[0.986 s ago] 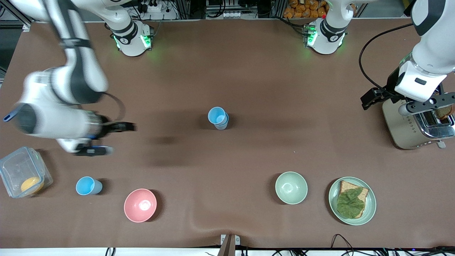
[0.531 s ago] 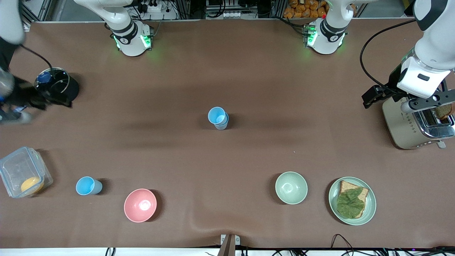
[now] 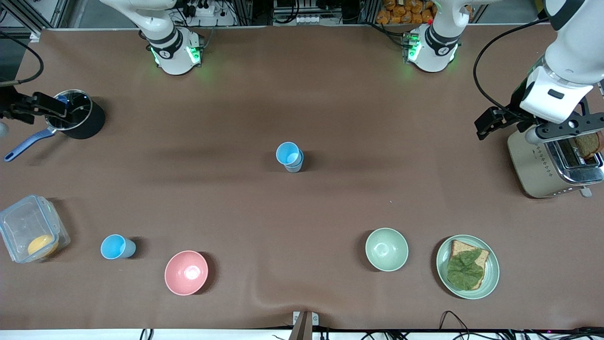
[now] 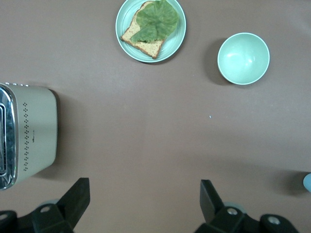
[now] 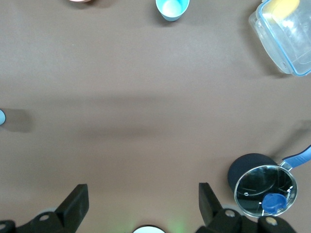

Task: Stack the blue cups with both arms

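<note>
Brown cloth covers the worktop (image 3: 302, 94), and the biggest change on it is the right arm (image 3: 151, 21). A second ago it reached over the worktop at about 8 o'clock, close to the lone cup. Now it has swung out to 9 o'clock, with only its tip showing at the edge. The left arm (image 3: 566, 52) waits at 3 o'clock, hardly shifted.

The right end effector (image 3: 33, 109) hangs beside the black saucepan (image 3: 75, 113), fingers spread wide and empty in its wrist view (image 5: 141, 204). The left end effector (image 3: 564, 128) sits over the toaster (image 3: 552, 165), also spread with nothing between the fingers (image 4: 143, 201).

At the centre of the worktop a blue pair (image 3: 289, 156) stands, one cup apparently nested in the other, unmoved. The lone cup (image 3: 115, 247) stands upright at 8 o'clock, between the clear lidded box (image 3: 28, 231) and the pink bowl (image 3: 186, 272), and it has not moved either.

The right arm pulled away without picking anything up, so one cup is still outside the stack. The task therefore looks unfinished unless the pair was the whole goal. The right arm is the closer one to fetch the lone cup.
</note>
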Tool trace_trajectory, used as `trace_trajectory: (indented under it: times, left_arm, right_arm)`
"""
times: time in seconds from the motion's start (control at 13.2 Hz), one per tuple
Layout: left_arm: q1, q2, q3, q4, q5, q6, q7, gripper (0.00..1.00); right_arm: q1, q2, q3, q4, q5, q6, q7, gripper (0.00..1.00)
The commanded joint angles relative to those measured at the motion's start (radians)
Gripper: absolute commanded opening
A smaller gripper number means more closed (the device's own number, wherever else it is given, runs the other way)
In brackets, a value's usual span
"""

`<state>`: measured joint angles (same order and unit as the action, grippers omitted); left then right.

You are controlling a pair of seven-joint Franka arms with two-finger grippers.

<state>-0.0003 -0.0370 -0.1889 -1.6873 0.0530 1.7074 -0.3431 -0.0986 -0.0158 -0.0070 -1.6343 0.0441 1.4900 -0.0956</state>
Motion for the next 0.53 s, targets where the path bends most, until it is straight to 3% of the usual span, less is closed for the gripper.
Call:
trace_trajectory:
  times: [0.0,0.23,0.46]
  left_arm:
    - [0.017,0.006,0.006,0.058,-0.048,-0.06,0.082,1.0]
    - [0.034,0.028,0.016,0.124,-0.114,-0.127,0.091,1.0]
    - [0.036,0.04,0.016,0.162,-0.095,-0.178,0.099,1.0]
  right_arm:
    - [-0.021,0.005,0.036,0.019,-0.018,-0.013,0.066,1.0]
    - [-0.02,0.004,0.035,0.021,-0.017,-0.014,0.068,1.0]
    - [-0.02,0.002,0.035,0.019,-0.013,-0.016,0.068,1.0]
